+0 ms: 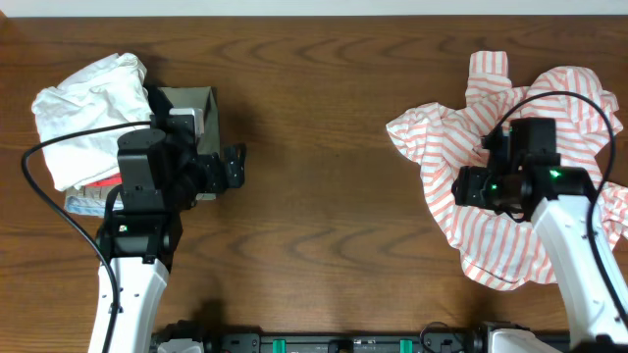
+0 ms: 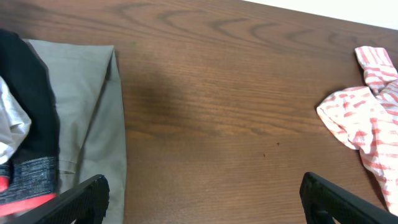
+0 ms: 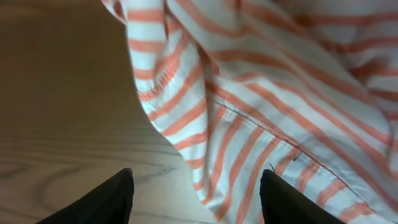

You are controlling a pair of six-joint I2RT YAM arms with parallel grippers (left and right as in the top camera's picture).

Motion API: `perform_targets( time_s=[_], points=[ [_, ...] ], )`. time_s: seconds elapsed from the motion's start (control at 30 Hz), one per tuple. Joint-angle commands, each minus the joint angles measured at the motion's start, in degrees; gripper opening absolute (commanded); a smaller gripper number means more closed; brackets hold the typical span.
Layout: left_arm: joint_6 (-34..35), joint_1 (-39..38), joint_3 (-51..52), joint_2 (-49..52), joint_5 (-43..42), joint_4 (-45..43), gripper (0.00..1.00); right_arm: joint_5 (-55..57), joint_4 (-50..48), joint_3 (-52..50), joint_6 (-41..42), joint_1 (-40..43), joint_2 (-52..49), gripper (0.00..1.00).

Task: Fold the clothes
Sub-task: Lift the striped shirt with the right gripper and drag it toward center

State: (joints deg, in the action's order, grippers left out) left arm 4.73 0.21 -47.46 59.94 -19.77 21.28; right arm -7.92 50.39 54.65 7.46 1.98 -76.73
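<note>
Shirt's place: the striped shirt [image 1: 446,147] is lying crumpled on the right side of the table [image 1: 324,127].
Right gripper: the right gripper [image 3: 198,202] is hovering over the shirt's left part with its jaws apart; fabric is lying beneath them and nothing is pinched.
Left gripper: the left gripper [image 1: 235,167] is standing wide apart and empty beside the pile of other garments [image 1: 88,108].
Deciding relation: the shirt is lying directly under the right gripper and well apart from the left, its heap running roughly far-to-near; the right arm is likely making the next grasp.

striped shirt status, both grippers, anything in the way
Left gripper open, empty, by olive garment. Right gripper open over striped shirt. Shirt crumpled, unfolded. Nothing blocking.
</note>
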Motion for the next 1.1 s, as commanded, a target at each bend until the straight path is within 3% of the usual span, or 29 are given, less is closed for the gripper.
perform_targets(
  time_s=[0.0, 0.2, 0.47, 0.5, 0.57, 0.63, 0.67, 0.7, 0.83, 1.07],
  points=[
    [0.5, -0.2, -1.2, 0.3, -1.0, 0.5, 0.98, 3.7, -0.1, -1.1, -0.7, -0.9, -3.7, 0.65],
    [0.5, -0.2, -1.2, 0.3, -1.0, 0.5, 0.98, 0.5, -4.2, -2.1, -4.0, -2.5, -12.5, 0.68],
    [0.5, -0.2, -1.2, 0.3, -1.0, 0.5, 0.98, 5.0, -8.4, -2.1, -3.2, -6.2, -22.0, 0.68],
    [0.5, -0.2, -1.2, 0.3, -1.0, 0.4, 0.98, 4.9, -9.1, -2.1, -3.2, -6.4, -22.7, 0.66],
    [0.5, -0.2, -1.2, 0.3, -1.0, 0.4, 0.98, 4.8, -11.0, -2.1, -2.1, -6.9, -24.1, 0.51],
    [0.5, -0.2, -1.2, 0.3, -1.0, 0.4, 0.98, 3.5, -12.6, -2.1, -1.9, -7.7, -24.5, 0.18],
    [0.5, -0.2, -1.2, 0.3, -1.0, 0.4, 0.98, 2.6, -13.4, -2.1, -1.9, -8.2, -24.5, 0.06],
    [0.5, -0.2, -1.2, 0.3, -1.0, 0.4, 0.98, 1.2, -13.8, -1.9, -2.0, -8.9, -24.3, 0.01],
    [0.5, -0.2, -1.2, 0.3, -1.0, 0.4, 0.98, -3.4, -13.6, 1.5, -3.3, -12.8, -21.9, 0.01],
    [0.5, -0.2, -1.2, 0.3, -1.0, 0.0, 0.98, -7.3, -15.8, 16.6, -3.4, -23.1, -16.5, 0.01]
  ],
)
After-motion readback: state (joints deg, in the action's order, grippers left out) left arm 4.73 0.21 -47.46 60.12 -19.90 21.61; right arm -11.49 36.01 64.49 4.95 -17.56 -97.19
